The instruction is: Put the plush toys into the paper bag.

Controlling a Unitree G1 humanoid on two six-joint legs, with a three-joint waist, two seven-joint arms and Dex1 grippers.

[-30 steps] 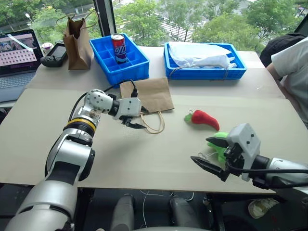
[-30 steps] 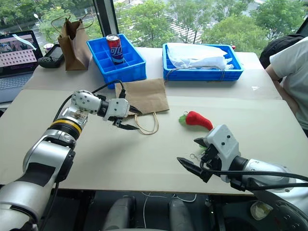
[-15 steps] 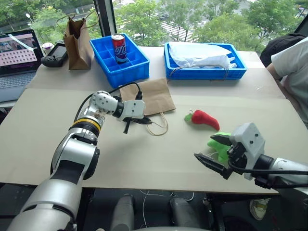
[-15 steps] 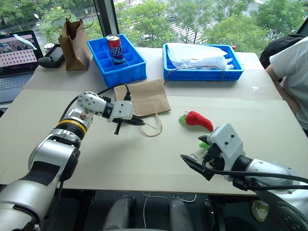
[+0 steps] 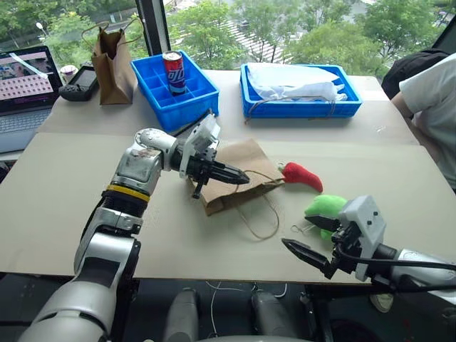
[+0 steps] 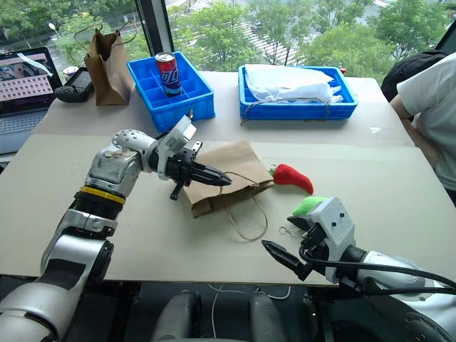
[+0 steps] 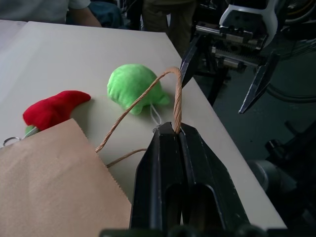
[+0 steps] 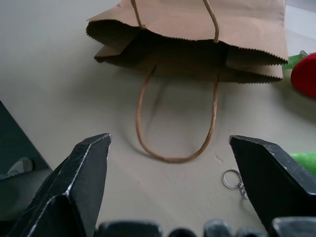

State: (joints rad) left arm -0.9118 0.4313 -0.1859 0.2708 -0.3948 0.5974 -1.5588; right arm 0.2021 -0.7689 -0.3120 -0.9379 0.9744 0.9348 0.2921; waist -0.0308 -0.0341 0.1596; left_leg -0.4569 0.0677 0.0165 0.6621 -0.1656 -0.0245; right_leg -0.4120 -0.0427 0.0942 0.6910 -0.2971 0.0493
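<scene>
Paper bag (image 5: 235, 178) lifted by one twine handle (image 7: 168, 96), nothing visible inside.
Left jaws (image 5: 241, 176) pinch that handle; right jaws (image 5: 313, 239) gape near the green plush (image 5: 324, 209), red chili (image 5: 303, 175) beyond.

A plain brown kraft paper bag (image 5: 235, 178), a red chili plush toy with green cap (image 5: 304, 176), a bright green rounded plush (image 5: 324, 207).

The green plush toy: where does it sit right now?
In the left eye view the green plush toy lies on the table near its front right edge, just in front of the red chili plush and beside the right gripper.
</scene>
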